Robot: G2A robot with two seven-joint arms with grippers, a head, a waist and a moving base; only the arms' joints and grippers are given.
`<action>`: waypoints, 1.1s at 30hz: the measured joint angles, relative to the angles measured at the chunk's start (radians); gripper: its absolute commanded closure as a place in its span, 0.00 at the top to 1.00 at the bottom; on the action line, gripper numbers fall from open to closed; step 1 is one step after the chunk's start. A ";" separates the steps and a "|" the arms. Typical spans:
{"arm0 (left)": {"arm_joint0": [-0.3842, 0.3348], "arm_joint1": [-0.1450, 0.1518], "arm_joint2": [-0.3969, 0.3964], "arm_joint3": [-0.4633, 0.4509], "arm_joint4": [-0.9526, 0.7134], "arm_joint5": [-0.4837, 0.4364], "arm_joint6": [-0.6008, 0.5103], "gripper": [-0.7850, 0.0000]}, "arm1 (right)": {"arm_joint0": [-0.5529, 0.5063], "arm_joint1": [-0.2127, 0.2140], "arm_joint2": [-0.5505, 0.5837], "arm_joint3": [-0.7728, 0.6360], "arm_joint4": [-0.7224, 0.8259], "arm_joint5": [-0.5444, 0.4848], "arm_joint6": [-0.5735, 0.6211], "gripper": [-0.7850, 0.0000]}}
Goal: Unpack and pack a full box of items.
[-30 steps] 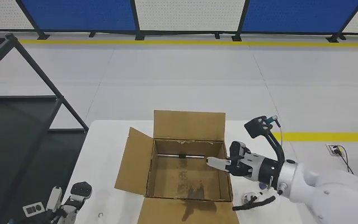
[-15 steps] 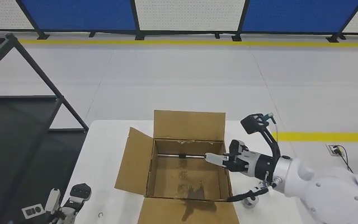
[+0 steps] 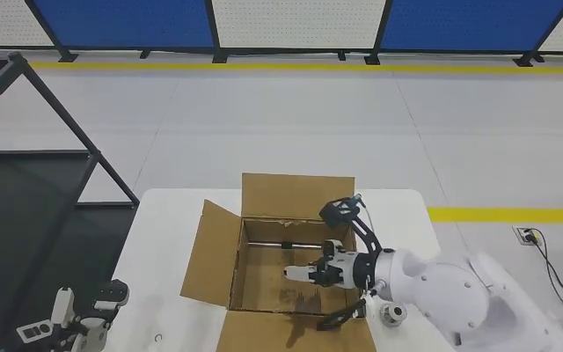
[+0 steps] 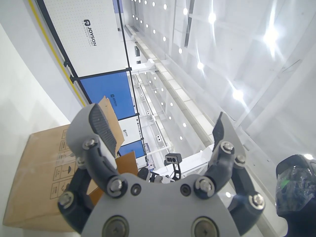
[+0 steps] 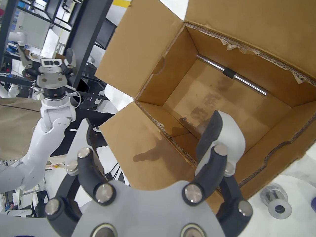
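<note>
Right claw (image 3: 290, 274) gapes above the box (image 3: 299, 195) holding 1 rod (image 5: 246, 83)

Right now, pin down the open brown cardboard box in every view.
Top view: open brown cardboard box, lower middle, the right claw over its opening.
Left wrist view: box's printed outer wall, beyond the left claw.
Right wrist view: box's open inside, beyond the right claw.
Shared landmark: black-banded silver metal rod along an inner wall, top and right wrist views.

Top and right wrist views over box (image 3: 297, 195)
</note>
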 measured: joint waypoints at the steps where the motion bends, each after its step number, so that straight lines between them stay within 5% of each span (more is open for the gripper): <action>1: 0.000 0.000 0.000 0.000 0.000 0.000 0.000 1.00 | 0.004 -0.002 -0.004 0.009 -0.001 0.014 0.000 1.00; 17: 0.000 0.000 0.000 0.000 0.000 0.000 0.000 1.00 | -0.168 0.048 0.173 -0.025 -0.105 0.142 0.056 1.00; 33: 0.000 0.000 0.000 0.000 0.000 0.000 0.000 1.00 | -0.322 0.070 0.300 -0.011 -0.076 0.016 0.006 1.00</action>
